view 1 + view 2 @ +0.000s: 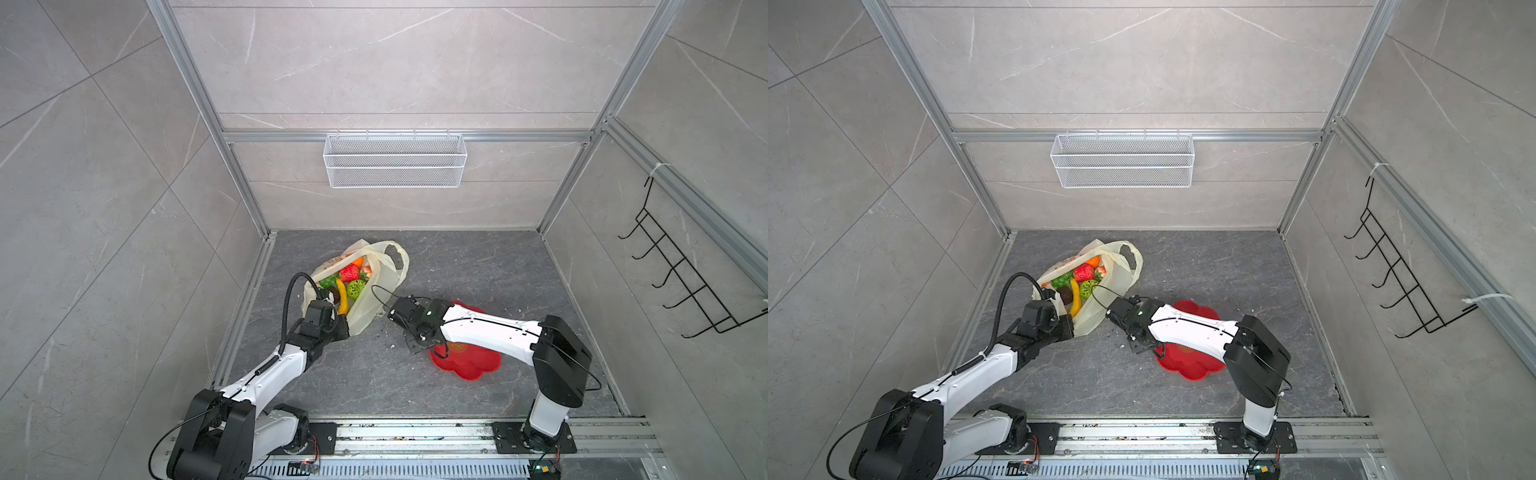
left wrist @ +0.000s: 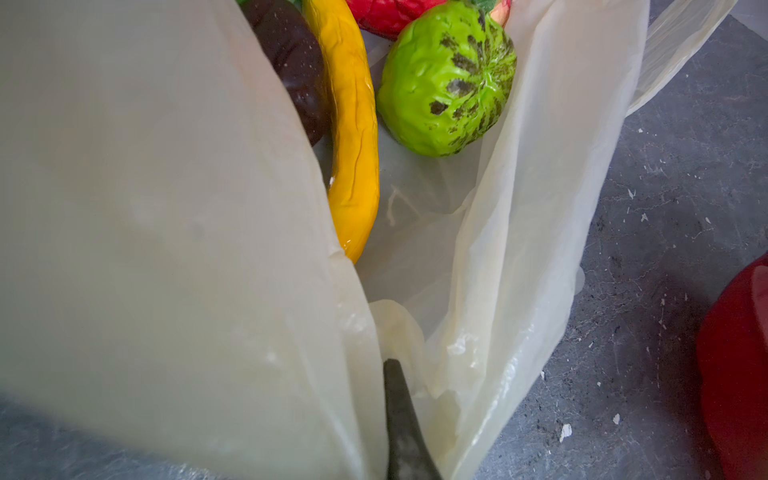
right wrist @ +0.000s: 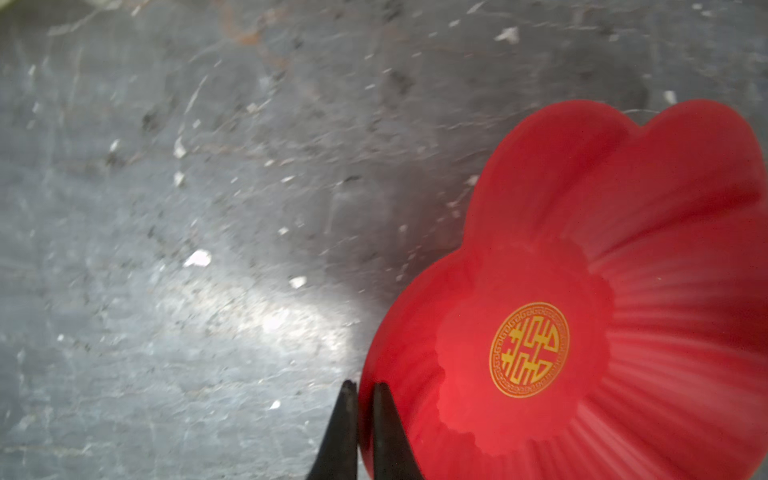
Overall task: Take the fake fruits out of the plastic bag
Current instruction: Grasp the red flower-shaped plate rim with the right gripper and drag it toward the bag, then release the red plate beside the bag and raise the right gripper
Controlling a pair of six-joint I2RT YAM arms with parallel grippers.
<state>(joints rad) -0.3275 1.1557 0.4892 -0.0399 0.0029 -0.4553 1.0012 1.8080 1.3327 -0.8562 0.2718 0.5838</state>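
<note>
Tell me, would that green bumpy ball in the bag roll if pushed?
Probably: the green ball looks round, so it would likely roll, though the plastic bag wall beside it should stop it. Its glossy, dented skin suggests light, hollow plastic.

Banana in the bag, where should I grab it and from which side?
Probably the free half of the banana, the tip end past the brown ball and green ball that flank its other half. Come down through the open mouth of the bag, jaws across the narrow width. It lies lengthwise, with the bag wall close on one side.
</note>
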